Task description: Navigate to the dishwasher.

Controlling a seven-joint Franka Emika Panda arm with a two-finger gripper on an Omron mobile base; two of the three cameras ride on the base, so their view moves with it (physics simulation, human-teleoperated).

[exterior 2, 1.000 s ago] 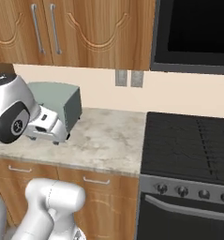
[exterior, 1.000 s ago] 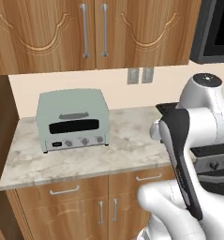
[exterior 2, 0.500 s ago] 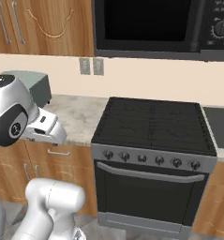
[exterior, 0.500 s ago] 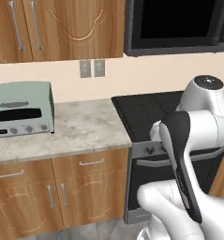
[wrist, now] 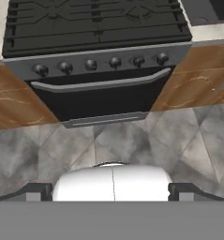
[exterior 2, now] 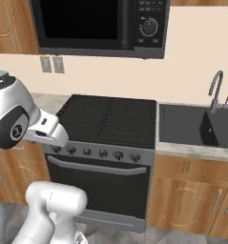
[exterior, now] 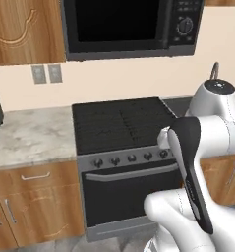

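My end effector shows just two dark tips, set wide apart over grey stone-patterned floor tiles. Beyond stands the black oven range with round knobs, a long bar handle and a ribbed cooktop. I can't find the dishwasher; right lie a dark sink with a curved faucet, partly cut off, and wooden cabinet doors.

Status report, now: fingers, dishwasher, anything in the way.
Fingers spread wide, holding nothing. Base faces the black oven range, microwave above it. Sink to its right. No silvery dishwasher front identifiable. Bare floor ahead.
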